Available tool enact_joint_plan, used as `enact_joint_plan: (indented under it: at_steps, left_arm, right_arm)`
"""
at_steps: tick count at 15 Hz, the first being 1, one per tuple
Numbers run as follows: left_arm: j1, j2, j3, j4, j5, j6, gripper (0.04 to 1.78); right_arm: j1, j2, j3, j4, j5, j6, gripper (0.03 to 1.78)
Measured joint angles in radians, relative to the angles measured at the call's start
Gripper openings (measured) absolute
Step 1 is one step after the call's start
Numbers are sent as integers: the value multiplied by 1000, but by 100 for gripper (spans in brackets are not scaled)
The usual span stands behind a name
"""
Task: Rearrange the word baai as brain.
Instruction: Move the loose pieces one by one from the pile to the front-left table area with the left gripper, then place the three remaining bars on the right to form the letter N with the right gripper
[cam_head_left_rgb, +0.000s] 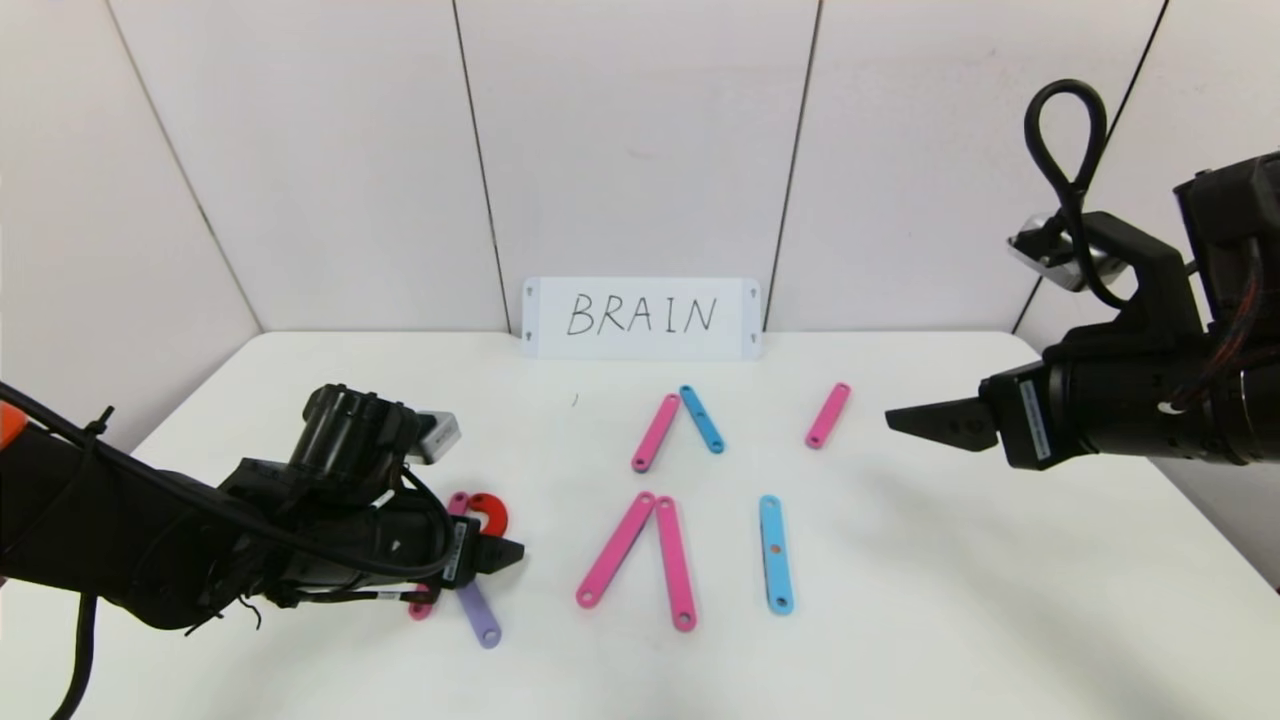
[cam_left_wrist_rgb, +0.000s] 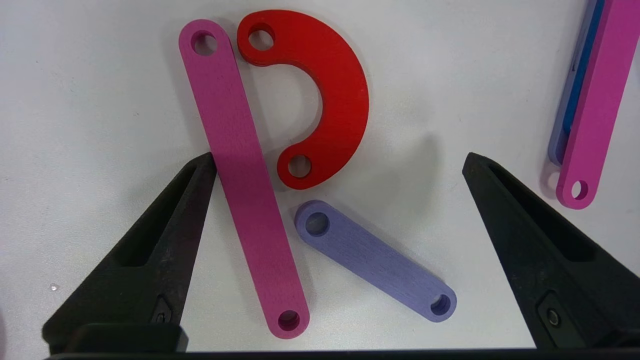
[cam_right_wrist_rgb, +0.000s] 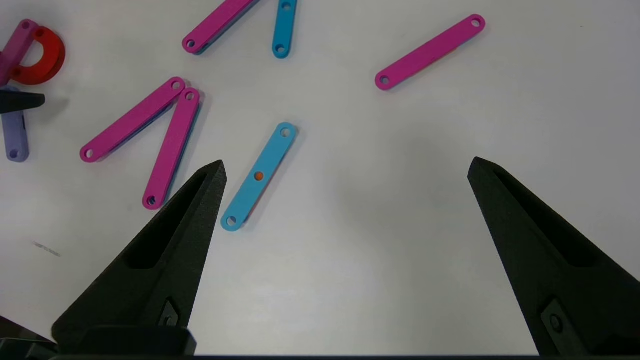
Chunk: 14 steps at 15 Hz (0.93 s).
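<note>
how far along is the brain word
Partway along. An R stands built from a pink strip, red curve and purple strip, with the open left gripper over it. No B shows. The A's lack crossbars; loose strips remain. The right gripper hovers open, holding nothing.

A white card (cam_head_left_rgb: 641, 318) handwritten BRAIN stands against the wall (cam_head_left_rgb: 640, 140) behind the table (cam_head_left_rgb: 950, 600).

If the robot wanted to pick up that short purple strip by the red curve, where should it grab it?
Probably at the middle of the flat purple holed plastic strip, from straight above, fingers closing across its narrow width. It lies flat and slanted, so the open left gripper would need to turn to match. Its upper end sits close to the red C-shaped curve and long pink strip; mid-strip has clear table both sides.
</note>
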Motion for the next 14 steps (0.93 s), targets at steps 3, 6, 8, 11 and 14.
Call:
enact_joint_plan:
  at_steps: [3,6,8,11,14]
  left_arm:
    - [7,-1,-2,-9,5,2,173]
    - [67,-17,-18,-59,11,8,173]
    - [130,-63,-55,-50,15,49,173]
    - [167,-157,-143,14,12,87,173]
    - [179,-224,-197,40,8,90,173]
  right_arm:
    - [2,0,4,-1,0,-1,170]
    - [1,3,-2,-2,-1,4,170]
    - [1,7,-4,-15,-1,3,170]
    - [1,21,0,-29,3,3,170]
    - [1,91,-10,-100,6,-4,170]
